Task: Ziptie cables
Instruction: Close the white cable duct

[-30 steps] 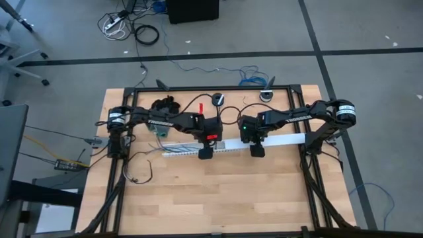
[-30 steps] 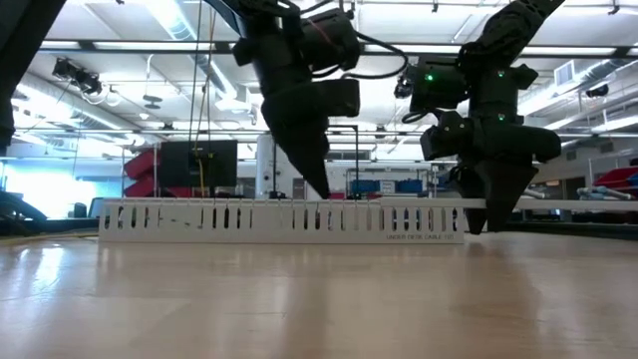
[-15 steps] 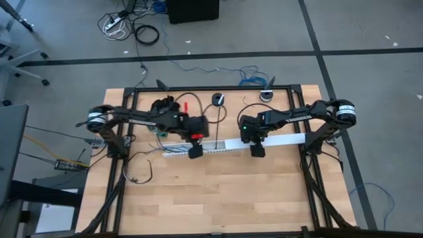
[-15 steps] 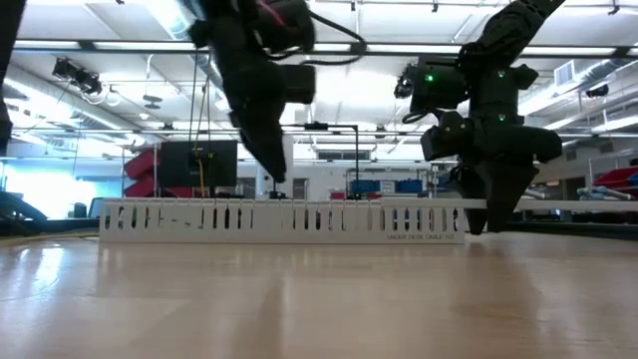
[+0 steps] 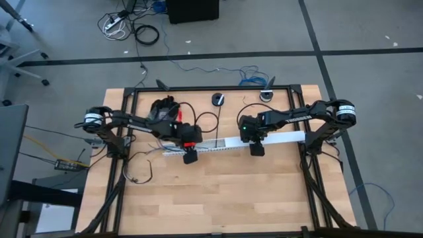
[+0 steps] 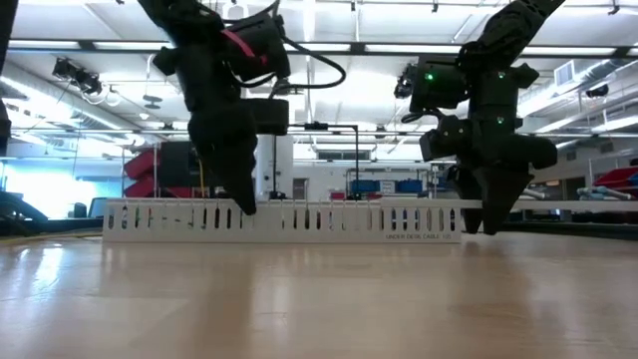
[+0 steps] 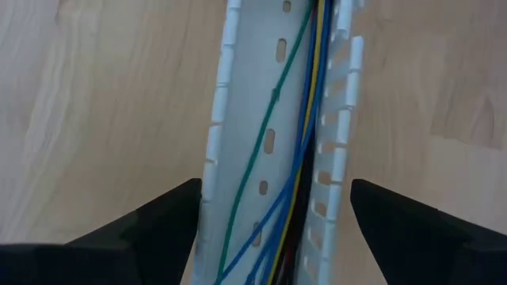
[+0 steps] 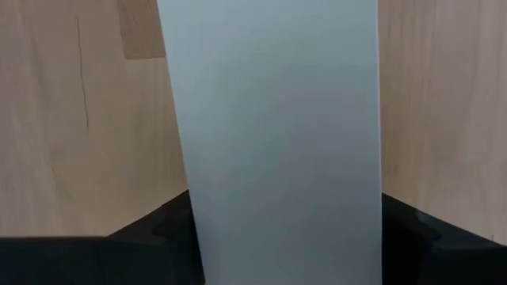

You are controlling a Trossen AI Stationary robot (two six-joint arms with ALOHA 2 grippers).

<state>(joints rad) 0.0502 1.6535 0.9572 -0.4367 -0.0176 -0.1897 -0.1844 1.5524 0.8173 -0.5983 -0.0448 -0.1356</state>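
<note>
Cables (image 7: 305, 119) are laid in the white duct (image 5: 225, 145), straddled by the wide-open, empty left hand (image 7: 273, 229). Duct's covered end is gripped by the right hand (image 8: 285, 229).

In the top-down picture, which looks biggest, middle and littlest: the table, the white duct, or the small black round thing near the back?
1. Table, biggest.
2. White duct.
3. Black round thing, littlest.

A smooth white cover (image 8: 273, 134) fills the middle, held above the wooden table (image 8: 79, 119). The right gripper (image 8: 285, 237) straddles it, one dark finger (image 8: 150, 229) on each side.
</note>
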